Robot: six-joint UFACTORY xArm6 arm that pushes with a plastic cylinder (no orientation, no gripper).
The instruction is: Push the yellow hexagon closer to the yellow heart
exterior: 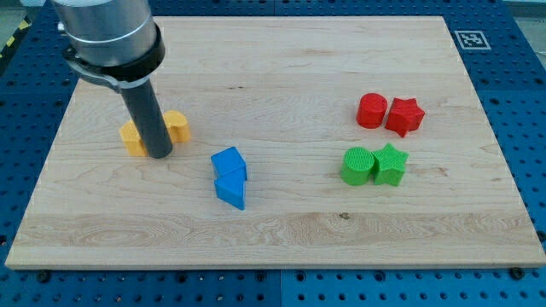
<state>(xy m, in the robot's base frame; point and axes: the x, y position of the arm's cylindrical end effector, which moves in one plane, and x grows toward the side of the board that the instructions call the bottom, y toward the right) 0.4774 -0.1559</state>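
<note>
My tip (159,154) stands on the board at the view's left, between two yellow blocks. One yellow block (132,136) shows to the left of the rod and the other yellow block (177,125) to its right; the rod hides part of each. The left one is the hexagon and the right one the heart. The rod seems to touch both, and the gap between them is hidden.
Two blue blocks (230,176) lie touching near the board's middle. A red cylinder (371,111) and a red star (404,116) sit at the right. A green cylinder (357,165) and a green star (391,164) sit below them. The wooden board (273,239) lies on a blue pegboard.
</note>
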